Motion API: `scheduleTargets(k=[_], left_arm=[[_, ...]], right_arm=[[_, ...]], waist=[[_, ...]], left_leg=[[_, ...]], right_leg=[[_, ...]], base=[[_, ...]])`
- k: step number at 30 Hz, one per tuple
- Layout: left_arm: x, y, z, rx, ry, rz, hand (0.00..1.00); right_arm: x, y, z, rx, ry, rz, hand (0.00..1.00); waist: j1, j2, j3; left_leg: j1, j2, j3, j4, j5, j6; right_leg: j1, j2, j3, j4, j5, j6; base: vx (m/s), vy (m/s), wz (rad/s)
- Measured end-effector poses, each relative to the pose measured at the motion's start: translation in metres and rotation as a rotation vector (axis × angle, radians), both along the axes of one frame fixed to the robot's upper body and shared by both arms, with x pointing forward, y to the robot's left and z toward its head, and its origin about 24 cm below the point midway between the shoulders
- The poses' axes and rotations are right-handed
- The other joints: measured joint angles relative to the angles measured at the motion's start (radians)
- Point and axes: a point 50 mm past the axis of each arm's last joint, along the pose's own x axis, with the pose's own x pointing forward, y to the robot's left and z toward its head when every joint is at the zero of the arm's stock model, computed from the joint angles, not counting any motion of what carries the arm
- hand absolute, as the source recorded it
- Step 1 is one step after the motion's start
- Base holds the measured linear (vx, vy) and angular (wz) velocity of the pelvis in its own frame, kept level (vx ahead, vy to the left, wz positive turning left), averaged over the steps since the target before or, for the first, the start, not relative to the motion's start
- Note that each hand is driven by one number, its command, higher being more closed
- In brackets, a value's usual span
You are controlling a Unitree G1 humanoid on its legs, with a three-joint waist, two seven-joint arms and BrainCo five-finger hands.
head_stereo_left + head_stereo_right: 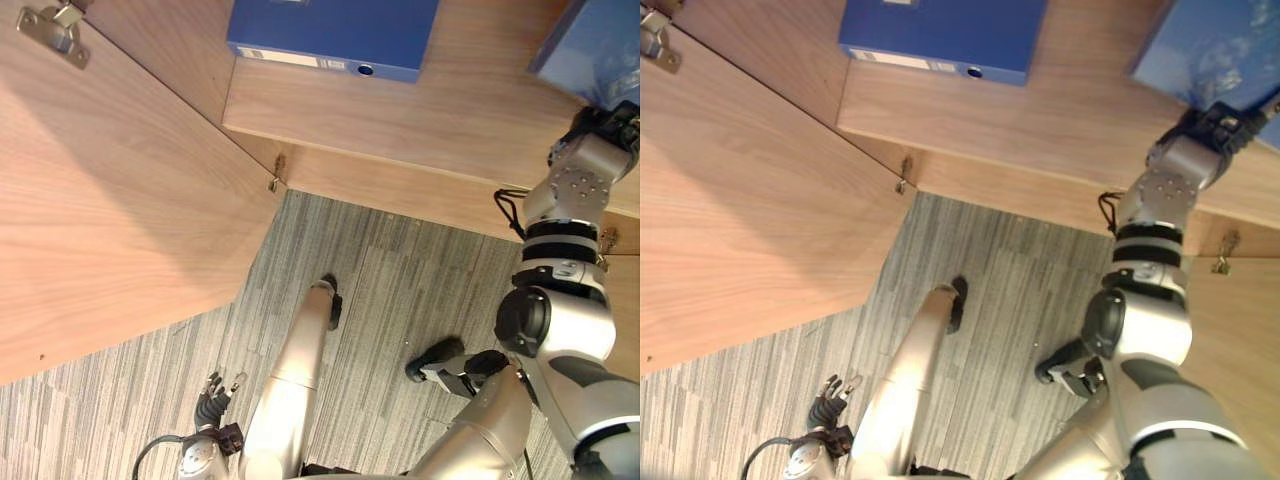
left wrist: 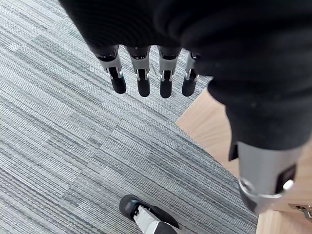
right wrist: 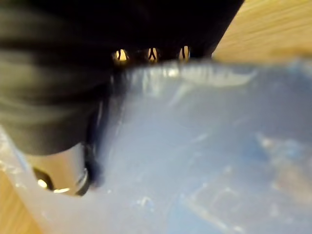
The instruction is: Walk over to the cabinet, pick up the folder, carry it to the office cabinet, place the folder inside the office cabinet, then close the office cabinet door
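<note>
Two blue folders were in view. The folder (image 1: pixel 1205 45) was at the cabinet's right end above the wooden shelf (image 1: pixel 450 110), and the second folder (image 1: pixel 330 35) lay flat on the same shelf further left, well apart from the first. Two hands were visible. The right hand (image 1: pixel 1212 128) was raised to the folder, and in its wrist view its fingers (image 3: pixel 152 54) hooked over the folder's edge with the thumb (image 3: pixel 61 175) against the glossy blue face, opening. The left hand (image 1: pixel 212 400) hung low over the striped grey carpet (image 1: pixel 400 290), holding nothing, its fingers (image 2: pixel 142 78) straight and slightly spread. One cabinet door (image 1: pixel 110 200) stood open at the left. Three metal hinge fittings showed: one on the door (image 1: pixel 55 25), one at the shelf's corner (image 1: pixel 277 180) and one at the far right (image 1: pixel 1223 255). Both folders were cut off by the picture edge. Whether the first folder rested on the shelf could not be told.
</note>
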Motion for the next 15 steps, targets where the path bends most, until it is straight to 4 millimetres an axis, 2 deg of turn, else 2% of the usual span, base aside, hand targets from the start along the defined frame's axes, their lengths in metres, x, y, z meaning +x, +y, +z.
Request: scheduleTargets(k=[5, 10, 11, 12, 15], left_arm=[[0.002, -0.002, -0.003, -0.007, 0.010, -0.004, 0.00], [0.002, -0.001, -0.002, -0.013, 0.003, -0.017, 0.00], [0.002, -0.001, -0.003, -0.016, 0.002, -0.021, 0.00], [0.002, -0.001, -0.003, -0.017, 0.001, -0.023, 0.00], [0.002, 0.001, -0.002, -0.012, -0.008, -0.038, 0.00]], right_arm=[[-0.003, -0.010, 0.008, -0.090, 0.029, -0.014, 0.00], [0.005, -0.009, 0.018, -0.590, 0.294, -0.017, 0.00], [0.009, -0.005, 0.019, -0.745, 0.378, -0.020, 0.00], [0.011, -0.004, 0.020, -0.809, 0.411, -0.017, 0.00], [0.017, 0.004, 0.029, -1.181, 0.575, -0.040, 0.00]], waist=[[-0.005, 0.001, 0.000], [-0.008, -0.001, 0.006], [-0.008, -0.001, 0.009], [-0.008, -0.003, 0.014], [-0.023, -0.004, 0.024]], left_leg=[[-0.002, 0.000, -0.004, -0.005, 0.006, -0.002], [0.000, 0.007, -0.010, -0.035, 0.026, -0.007], [0.004, 0.015, -0.010, -0.042, 0.028, -0.008], [0.009, 0.018, -0.008, -0.048, 0.031, -0.009], [0.015, 0.030, -0.012, -0.076, 0.048, -0.015]], right_leg=[[0.000, 0.005, -0.002, -0.003, 0.000, 0.000], [0.000, 0.017, -0.015, -0.022, 0.006, -0.009], [0.001, 0.026, -0.016, -0.030, 0.009, -0.014], [0.003, 0.028, -0.016, -0.034, 0.010, -0.016], [0.005, 0.044, -0.028, -0.053, 0.019, -0.029]], base=[[0.08, -0.034, 0.01], [0.07, -0.041, -0.02], [0.07, -0.046, -0.11], [0.09, -0.057, -0.11], [0.08, -0.055, -0.07]])
